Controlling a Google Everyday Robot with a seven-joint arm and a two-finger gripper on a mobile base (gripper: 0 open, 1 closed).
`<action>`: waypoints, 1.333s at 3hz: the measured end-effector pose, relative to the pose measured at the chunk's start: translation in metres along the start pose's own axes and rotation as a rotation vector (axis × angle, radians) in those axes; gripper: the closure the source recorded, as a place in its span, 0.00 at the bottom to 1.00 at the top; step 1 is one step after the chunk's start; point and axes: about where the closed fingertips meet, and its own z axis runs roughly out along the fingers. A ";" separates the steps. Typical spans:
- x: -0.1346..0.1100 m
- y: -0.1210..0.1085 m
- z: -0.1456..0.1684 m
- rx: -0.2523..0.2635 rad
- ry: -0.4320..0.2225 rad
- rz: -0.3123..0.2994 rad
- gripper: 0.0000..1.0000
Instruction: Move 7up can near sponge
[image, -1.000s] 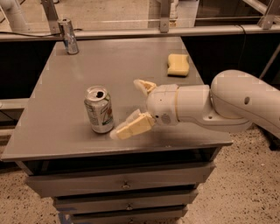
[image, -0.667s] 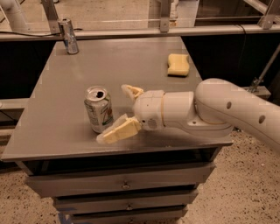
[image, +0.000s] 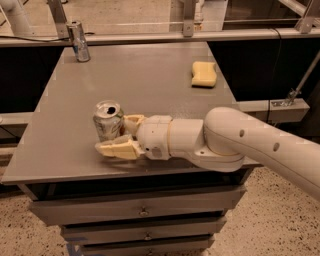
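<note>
The 7up can (image: 107, 120), silver-white with an opened silver top, stands upright near the table's front left. My gripper (image: 109, 135) reaches in from the right and its cream fingers are closing on the can. One finger (image: 117, 148) lies along the can's near side. The other (image: 134, 121) sits at its far right side, partly hidden behind the can. The can rests on the table. The pale yellow sponge (image: 204, 74) lies flat at the far right of the table, well away from the can.
A slim, tall silver can (image: 78, 41) stands at the table's far left corner. The grey table (image: 140, 75) has drawers below its front edge. A rail and metal posts run behind it. My white arm (image: 260, 145) crosses the front right corner.
My gripper has moved left up to the can. Its fingers, spread wide before, have drawn in on both sides of the can. The can has shifted slightly left and the sponge has not moved.
</note>
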 end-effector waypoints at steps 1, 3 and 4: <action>0.000 -0.009 -0.011 0.054 -0.012 -0.005 0.64; -0.032 -0.063 -0.105 0.246 -0.005 -0.058 1.00; -0.032 -0.063 -0.105 0.246 -0.005 -0.058 1.00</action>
